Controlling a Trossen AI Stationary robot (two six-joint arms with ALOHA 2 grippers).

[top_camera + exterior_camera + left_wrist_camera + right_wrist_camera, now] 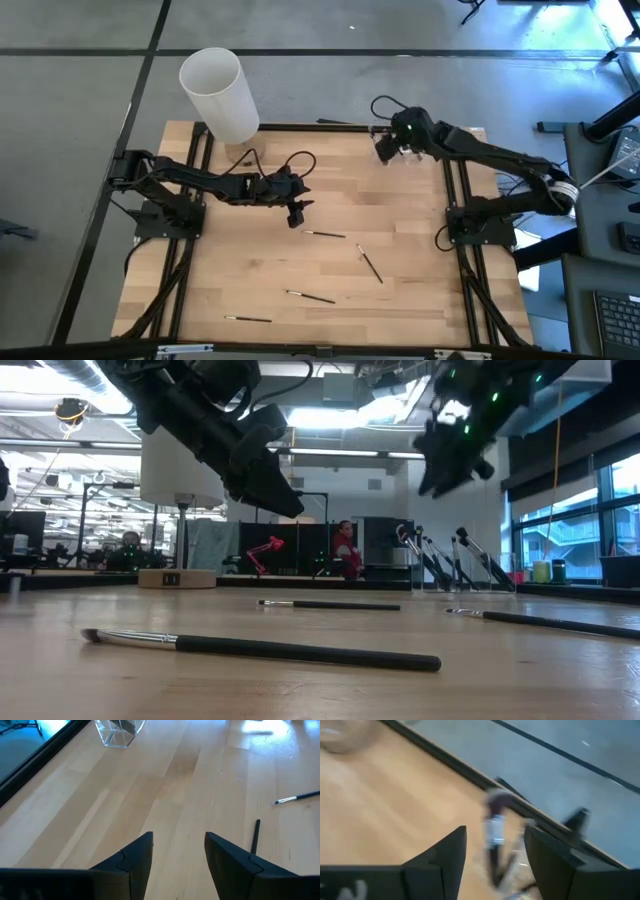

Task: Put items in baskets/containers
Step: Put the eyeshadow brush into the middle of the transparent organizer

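Thin black brushes point(325, 234) lie scattered on bare pale wood toward the table's point(420, 300) near edge, the clear boxy holder point(121, 731) by the far edge; left gripper point(296, 207) mid-table hangs spread and empty, right gripper point(388, 146) near the far-right corner spread and empty above the holder.

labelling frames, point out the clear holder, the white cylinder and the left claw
clear holder point(121, 732): left wrist view, on its front wall.
white cylinder point(222, 97): high view, on its side wall.
left claw point(296, 211): high view, midway between its fingertips.
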